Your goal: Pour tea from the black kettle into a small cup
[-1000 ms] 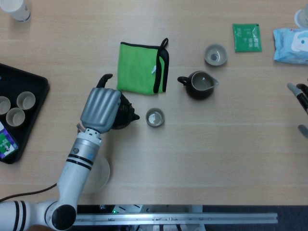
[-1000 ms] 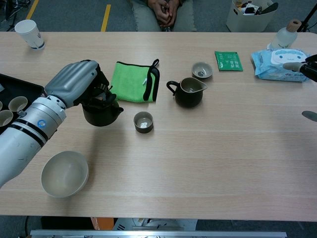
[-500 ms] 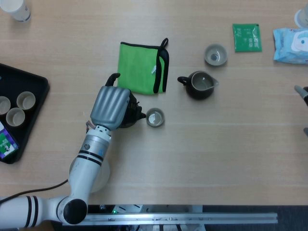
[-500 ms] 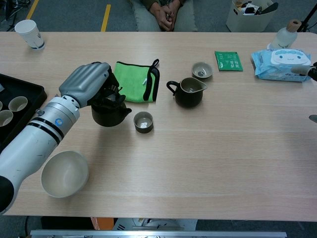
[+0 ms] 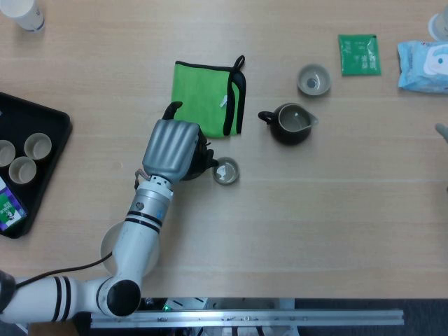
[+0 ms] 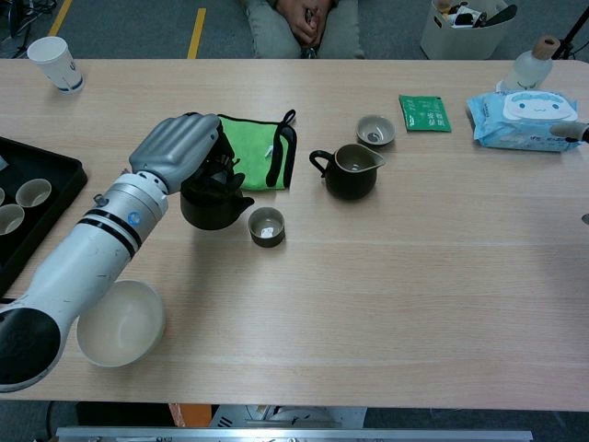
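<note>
My left hand (image 5: 170, 148) (image 6: 175, 150) grips the black kettle (image 5: 201, 158) (image 6: 212, 200) from above and holds it just off the table. Its spout points right and reaches almost to the rim of the small cup (image 5: 226, 171) (image 6: 266, 226). The cup stands upright on the table with a pale bottom showing. Much of the kettle is hidden under the hand in the head view. Of my right hand (image 6: 572, 132) only fingertips show at the far right edge, too little to read.
A green cloth (image 5: 206, 98) lies just behind the kettle. A dark pitcher (image 5: 292, 123) and a second cup (image 5: 313, 79) stand to the right. A black tray (image 5: 59, 119) with cups is at the left, a white bowl (image 6: 120, 322) near the front.
My left hand has carried the kettle to the right, from well left of the small cup to right beside it. My right hand has drawn back toward the right edge.
</note>
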